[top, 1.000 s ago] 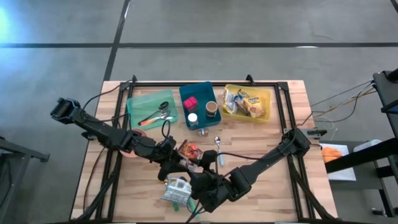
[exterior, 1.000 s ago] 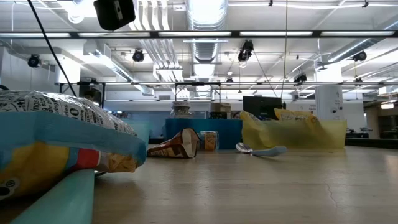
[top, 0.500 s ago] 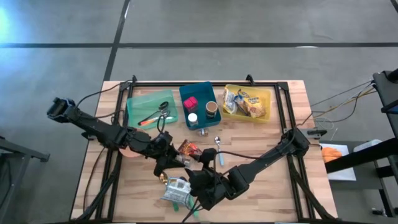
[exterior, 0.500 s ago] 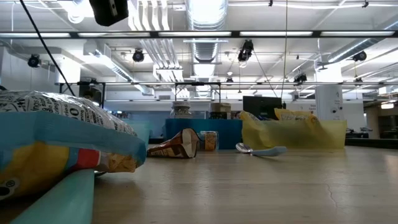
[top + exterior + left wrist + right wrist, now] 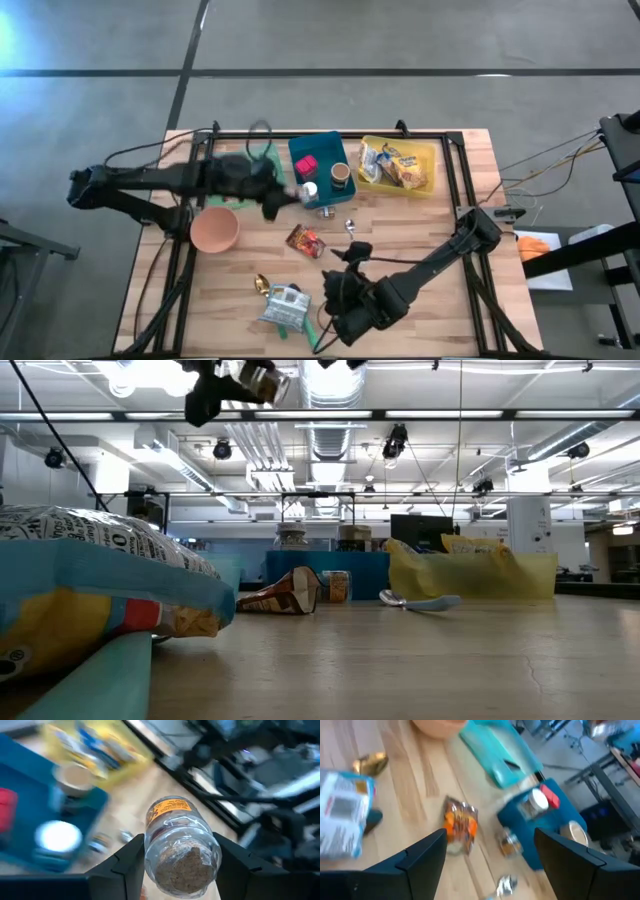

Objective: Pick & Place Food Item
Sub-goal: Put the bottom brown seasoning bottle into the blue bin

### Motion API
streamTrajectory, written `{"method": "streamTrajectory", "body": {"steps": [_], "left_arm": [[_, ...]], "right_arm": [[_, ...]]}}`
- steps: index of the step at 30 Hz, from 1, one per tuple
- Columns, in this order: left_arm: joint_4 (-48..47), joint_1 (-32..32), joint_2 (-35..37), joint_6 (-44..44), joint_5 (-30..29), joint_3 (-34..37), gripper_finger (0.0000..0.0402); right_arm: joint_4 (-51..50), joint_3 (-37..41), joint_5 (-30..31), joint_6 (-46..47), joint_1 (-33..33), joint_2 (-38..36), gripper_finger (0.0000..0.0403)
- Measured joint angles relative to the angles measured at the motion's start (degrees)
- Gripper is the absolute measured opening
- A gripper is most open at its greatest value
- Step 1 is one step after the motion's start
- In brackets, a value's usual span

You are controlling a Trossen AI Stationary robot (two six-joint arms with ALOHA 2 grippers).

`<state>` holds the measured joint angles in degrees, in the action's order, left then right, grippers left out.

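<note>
The left wrist view alone shows what the left pincer (image 5: pixel 181 870) carries: a clear plastic jar with a brown granular filling and an orange label (image 5: pixel 181 847), clamped between the two dark fingers (image 5: pixel 125 862); the high view blurs this to a dark smear at the near-left corner of the blue plastic bin (image 5: pixel 322 170), and the low view catches the jar high above the wooden bench (image 5: pixel 400 660), near the picture's top; the right wrist view gives the clearest sight of the orange-and-red snack packet (image 5: pixel 460 827) lying flat on bare planks, just near of the blue bin.

The far edge of the bench is taken by three bins in a row, the green plastic bin (image 5: pixel 225 180), the blue one, and the yellow plastic bin (image 5: pixel 400 165) holding packets; the right half of the bench lies open; the near middle is crowded by a white-and-teal bag (image 5: pixel 283 305) and a gold spoon (image 5: pixel 260 285), with a terracotta bowl (image 5: pixel 214 230) at the left.

The left arm stretches level from the left edge toward the blue bin; the right arm folds in from the right edge, its right pincer (image 5: pixel 340 315) high over the near middle, fingers spread wide and holding nothing.
</note>
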<state>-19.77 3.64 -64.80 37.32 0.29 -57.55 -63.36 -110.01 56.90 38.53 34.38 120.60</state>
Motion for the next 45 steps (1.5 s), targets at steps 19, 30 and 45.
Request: {"method": "streamTrajectory", "body": {"steps": [19,30,45], "left_arm": [[-30.3,14.51,-28.8,-28.47,5.52,-32.87,0.018],[-35.81,18.09,-40.12,-36.08,2.11,-39.42,0.018],[-34.34,23.08,-45.54,-41.75,0.66,-39.24,0.018]], "right_arm": [[-19.76,9.61,-1.89,26.71,3.23,-3.15,0.0297],[0.21,33.21,-0.8,28.17,4.66,-19.68,0.0297],[38.76,59.0,-2.63,4.71,0.94,-39.76,0.0297]]}}
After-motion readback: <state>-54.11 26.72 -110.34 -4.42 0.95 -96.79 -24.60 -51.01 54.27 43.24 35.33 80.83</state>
